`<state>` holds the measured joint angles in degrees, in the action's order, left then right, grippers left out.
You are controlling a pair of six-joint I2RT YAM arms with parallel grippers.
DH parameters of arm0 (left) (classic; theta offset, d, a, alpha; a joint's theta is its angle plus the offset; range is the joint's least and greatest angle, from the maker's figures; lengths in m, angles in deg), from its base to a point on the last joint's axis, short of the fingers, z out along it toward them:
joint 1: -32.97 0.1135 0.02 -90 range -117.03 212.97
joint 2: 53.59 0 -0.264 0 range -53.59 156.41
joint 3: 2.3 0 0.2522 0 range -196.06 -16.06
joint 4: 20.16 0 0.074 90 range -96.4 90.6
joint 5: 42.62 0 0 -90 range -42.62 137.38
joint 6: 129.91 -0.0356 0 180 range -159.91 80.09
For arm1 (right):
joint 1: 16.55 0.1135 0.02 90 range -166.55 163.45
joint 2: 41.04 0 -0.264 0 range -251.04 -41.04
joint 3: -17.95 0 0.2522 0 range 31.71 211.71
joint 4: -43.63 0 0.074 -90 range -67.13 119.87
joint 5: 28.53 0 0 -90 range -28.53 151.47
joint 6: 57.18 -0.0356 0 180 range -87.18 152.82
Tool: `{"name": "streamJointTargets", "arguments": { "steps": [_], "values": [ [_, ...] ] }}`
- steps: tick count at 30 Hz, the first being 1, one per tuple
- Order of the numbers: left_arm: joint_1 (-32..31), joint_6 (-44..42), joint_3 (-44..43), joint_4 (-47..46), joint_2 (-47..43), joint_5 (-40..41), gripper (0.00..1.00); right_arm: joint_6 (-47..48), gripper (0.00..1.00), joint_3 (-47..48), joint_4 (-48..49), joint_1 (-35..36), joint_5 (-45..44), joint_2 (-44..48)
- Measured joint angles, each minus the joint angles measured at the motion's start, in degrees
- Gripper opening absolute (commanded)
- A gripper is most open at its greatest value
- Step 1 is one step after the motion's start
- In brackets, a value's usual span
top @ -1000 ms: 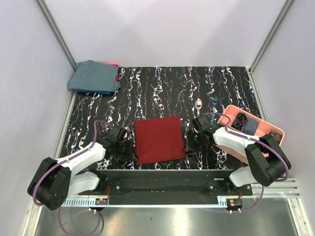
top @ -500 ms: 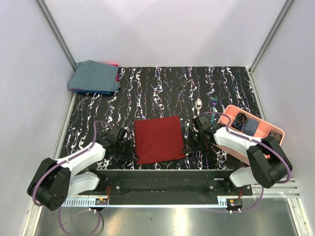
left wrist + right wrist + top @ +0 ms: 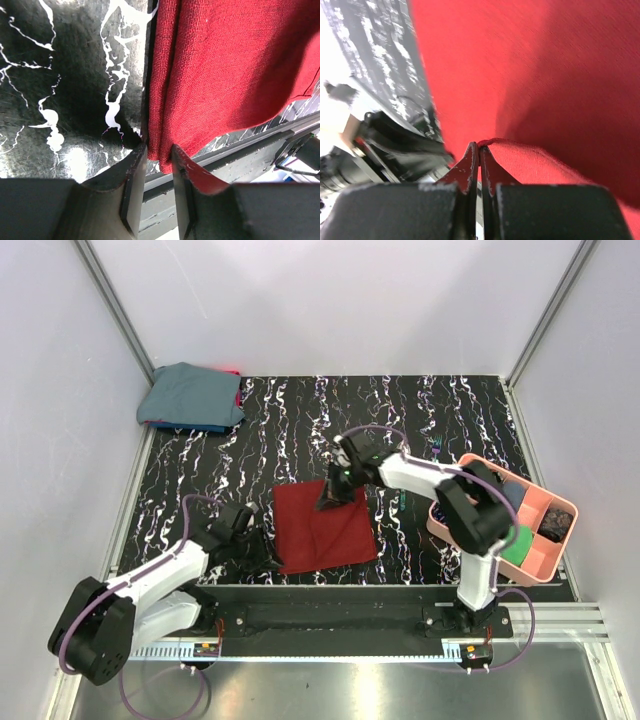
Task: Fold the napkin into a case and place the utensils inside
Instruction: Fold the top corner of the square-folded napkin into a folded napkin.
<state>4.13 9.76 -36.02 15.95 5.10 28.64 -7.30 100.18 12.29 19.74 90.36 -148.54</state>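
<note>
White walls enclose a black marbled counter (image 3: 300,430), a blue-grey cloth bundle (image 3: 190,395) in its far left corner. Left fingers (image 3: 132,185) stand slightly spread astride the near-left corner of the dark red napkin (image 3: 325,530), lying front centre. Right fingers (image 3: 465,167), pressed together, pinch its raised near-right corner. Pink tray (image 3: 540,568) sits far right.
</note>
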Motion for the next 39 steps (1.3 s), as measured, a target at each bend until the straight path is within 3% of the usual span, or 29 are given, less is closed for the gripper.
{"name": "streamJointTargets", "arguments": {
  "steps": [8,15,35,39],
  "values": [
    [0.00,1.38,0.87,-0.72,-0.50,0.31,0.25,0.15,0.00,17.68,1.42,1.20,4.07,-14.69],
    [0.00,1.64,1.09,-1.07,-0.57,0.31,0.25,-1.01,0.00,25.27,1.84,1.25,6.80,-21.07],
    [0.00,2.47,1.75,-1.70,-1.29,0.28,0.25,-3.54,0.03,32.46,3.23,1.81,11.21,-28.55],
    [0.00,2.58,1.77,-1.70,-1.33,0.28,0.30,-3.67,0.05,32.81,3.21,1.81,11.23,-29.49]
  ]
}}
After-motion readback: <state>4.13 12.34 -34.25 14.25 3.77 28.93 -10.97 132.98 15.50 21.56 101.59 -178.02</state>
